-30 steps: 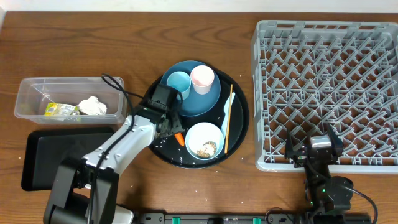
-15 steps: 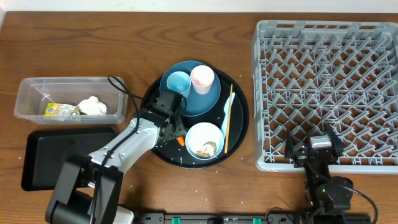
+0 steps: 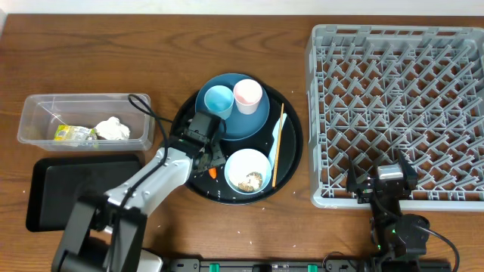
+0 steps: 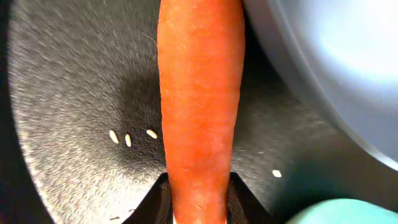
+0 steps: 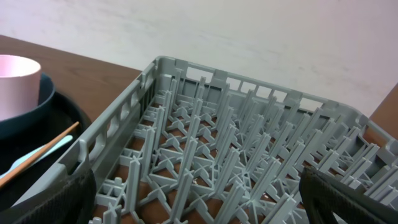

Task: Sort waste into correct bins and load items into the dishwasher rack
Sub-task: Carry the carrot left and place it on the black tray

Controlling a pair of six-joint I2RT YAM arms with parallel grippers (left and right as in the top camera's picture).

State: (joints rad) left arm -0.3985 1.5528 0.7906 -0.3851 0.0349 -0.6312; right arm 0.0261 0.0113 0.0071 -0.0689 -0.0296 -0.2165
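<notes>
The orange carrot lies on the floor of the round black tray, just beside the white bowl and at the near edge of the dark blue plate. The left pincer is closed on it: in the left wrist view the two dark fingertips press against either side of the carrot's near end. A few rice grains are scattered on the tray next to it.

The bowl holds brownish food scraps. On the plate stand the small light-blue cup and the small pink cup, side by side and upright. The thin wooden chopstick lies along the tray's right side, with the light-blue spoon just beside it, reaching toward the bowl.

To the left on the tabletop sits the clear plastic tub, containing the yellow-green wrapper and the crumpled white tissue. The shallow black rectangular tray lies just in front of the tub.

At the far right is the grey dishwasher rack. The right pincer sits at its near edge with its fingers spread wide, gripping nothing.
</notes>
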